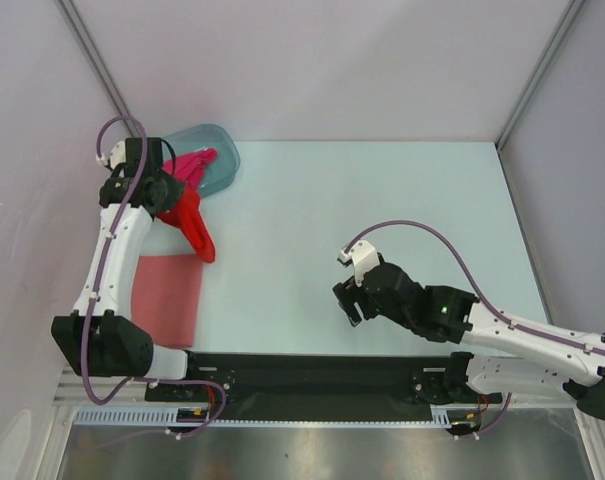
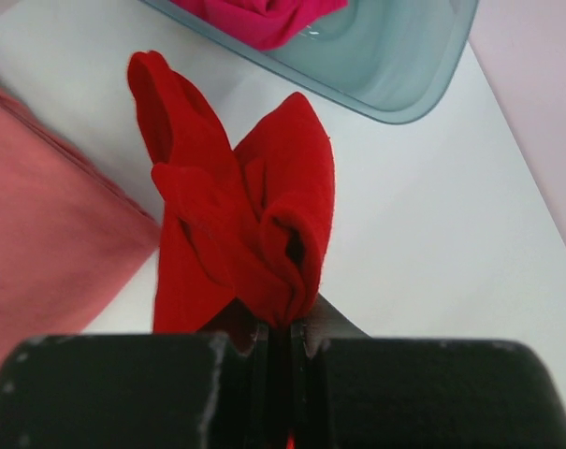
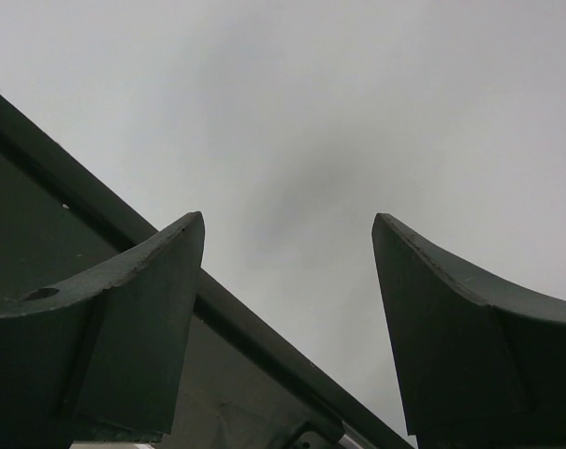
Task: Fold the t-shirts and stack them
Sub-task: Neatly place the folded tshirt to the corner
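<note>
My left gripper (image 1: 168,192) (image 2: 281,329) is shut on a bunched bright red t-shirt (image 1: 195,226) (image 2: 245,215), which hangs crumpled from the jaws over the table's far left. Beside it a dusty salmon-pink t-shirt (image 1: 170,297) (image 2: 49,215) lies folded flat near the left arm. A hot magenta-pink t-shirt (image 1: 192,163) (image 2: 264,19) sits crumpled in the tub. My right gripper (image 1: 348,300) (image 3: 287,224) hovers well above bare table right of centre, open, with nothing between its fingers.
The translucent blue-grey plastic tub (image 1: 222,155) (image 2: 404,65) stands at the far left corner, just behind the red shirt. Pale walls close in the table on the left, back and right. A black strip (image 1: 302,372) runs along the near edge.
</note>
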